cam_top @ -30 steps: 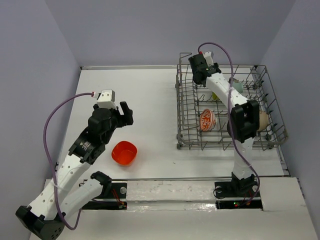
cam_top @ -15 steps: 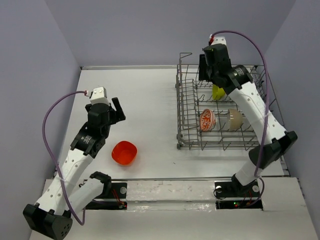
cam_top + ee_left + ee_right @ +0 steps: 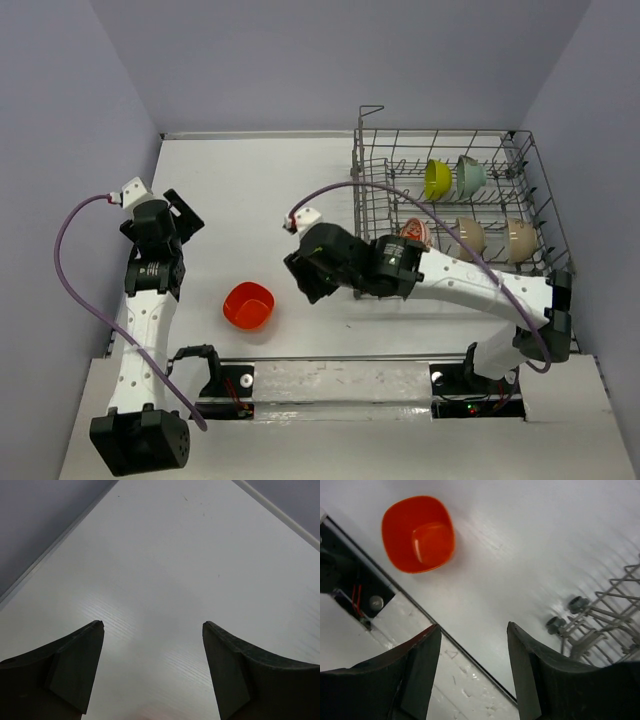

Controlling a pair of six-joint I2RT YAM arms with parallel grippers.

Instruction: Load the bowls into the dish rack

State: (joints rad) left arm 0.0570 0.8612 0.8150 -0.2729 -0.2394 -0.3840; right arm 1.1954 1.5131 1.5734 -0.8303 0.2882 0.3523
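The orange-red bowl (image 3: 248,305) stands upright on the white table, left of the dish rack (image 3: 445,133). In the rack are a lime-yellow bowl (image 3: 437,179), a pale teal bowl (image 3: 470,176), two cream bowls (image 3: 468,238) (image 3: 518,240) and a red-patterned bowl (image 3: 415,231), which my right arm partly hides. My right gripper (image 3: 299,281) hovers between the rack and the orange-red bowl, open and empty. In the right wrist view the orange-red bowl (image 3: 418,534) lies ahead of the open right gripper (image 3: 472,625). My left gripper (image 3: 183,214) (image 3: 152,624) is open over bare table at the far left.
The rack's near-left corner feet (image 3: 567,614) show at the right of the right wrist view. The table's near edge strip (image 3: 350,378) with the arm mounts (image 3: 350,582) runs just below the right gripper. Grey walls enclose the table on three sides.
My right arm has swung out of the rack's far side and down to the left of the rack, its jaws wider. My left arm has drawn back leftward, away from the orange-red bowl.
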